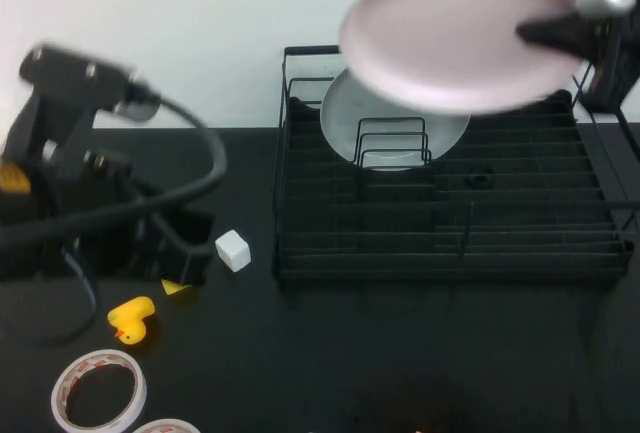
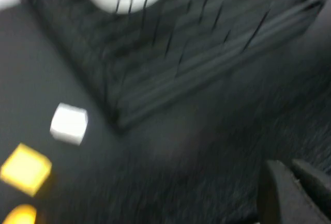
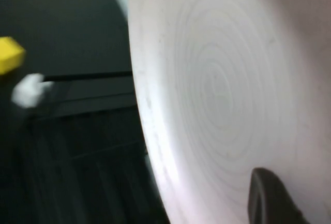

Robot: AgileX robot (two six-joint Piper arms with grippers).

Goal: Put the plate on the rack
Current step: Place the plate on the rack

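The right end effector (image 1: pixel 545 33) pinches the plate (image 1: pixel 455 38) by its rim above the rack (image 1: pixel 450 223), ready to slot it; the left end effector (image 2: pixel 292 193), pressed together, hovers over the counter (image 1: pixel 330 353).

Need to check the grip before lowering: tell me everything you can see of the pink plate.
The plate is large, round, pinkish-white, shallow-rimmed, ceramic-looking, with concentric rings showing in the right wrist view. It is held in the air above the far side of the rack, tilted, touching nothing but the right gripper, which is clamped on its right edge. A grey-white plate stands in the rack below it.

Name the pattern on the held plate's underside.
Concentric rings on pinkish-white plate; right wrist view.
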